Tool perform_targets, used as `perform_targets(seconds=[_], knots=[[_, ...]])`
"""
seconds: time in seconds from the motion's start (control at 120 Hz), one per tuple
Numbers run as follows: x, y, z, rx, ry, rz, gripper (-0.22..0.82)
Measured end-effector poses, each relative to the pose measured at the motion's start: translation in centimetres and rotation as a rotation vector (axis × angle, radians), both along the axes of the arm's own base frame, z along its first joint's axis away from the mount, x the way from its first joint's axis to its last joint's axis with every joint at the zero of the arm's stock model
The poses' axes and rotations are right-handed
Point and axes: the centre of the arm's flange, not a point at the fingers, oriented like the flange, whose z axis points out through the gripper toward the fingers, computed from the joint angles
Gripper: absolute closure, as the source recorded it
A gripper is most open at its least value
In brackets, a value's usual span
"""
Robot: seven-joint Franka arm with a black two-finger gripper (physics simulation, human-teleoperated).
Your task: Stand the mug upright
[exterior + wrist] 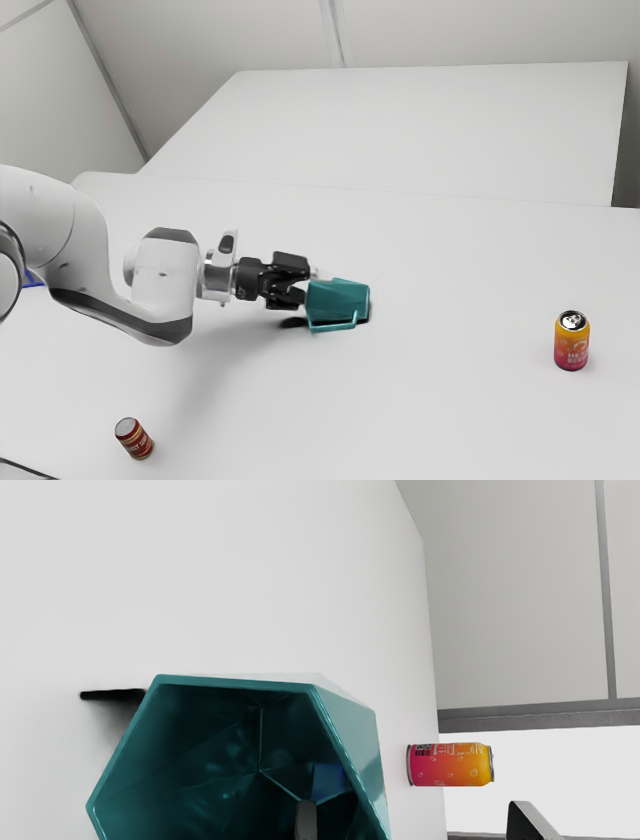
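The teal six-sided mug point(338, 298) is on its side, its mouth facing my gripper point(307, 285) and its handle toward the exterior view's near side. In the wrist view the mouth of the mug point(200, 750) faces the camera, showing its dark inside. My gripper point(415, 820) is open, its fingers wide apart: one finger point(306, 822) reaches in front of or into the mouth, the other finger point(525, 822) stands outside, above the upper wall. A gap shows between that outer finger and the wall. The mug's base is hidden in the wrist view.
An orange-pink can point(571, 342) stands beyond the mug, toward the exterior view's right. A small red-brown can point(134, 438) is near the exterior view's lower left. The white table point(450, 400) extends around the mug, with another white surface point(420, 125) behind.
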Motion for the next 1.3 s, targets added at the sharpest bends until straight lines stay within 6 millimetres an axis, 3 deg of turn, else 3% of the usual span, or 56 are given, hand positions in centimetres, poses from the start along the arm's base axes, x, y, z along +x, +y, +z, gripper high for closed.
perform_targets(seconds=[0.108, 0.242, 0.383, 0.658, 0.783, 0.867, 1.133, 1.3], knots=[[0.1, -0.6, 0.0, -0.002, 0.002, 0.005, 0.51], [0.1, -0.5, 0.0, -0.001, 0.007, 0.016, 0.66], [0.1, -0.4, 0.0, 0.003, 0.012, 0.025, 0.73], [0.4, -0.3, 1.0, 0.011, -0.003, 0.034, 0.77], [1.3, 0.1, 3.6, 0.039, -0.055, 0.027, 0.78], [2.6, 0.8, 6.7, 0.111, -0.121, -0.023, 0.78], [6.6, 4.2, 15.7, 0.651, -0.248, -0.341, 0.79], [7.2, 4.3, 17.0, 0.969, -0.197, -0.504, 0.79]])
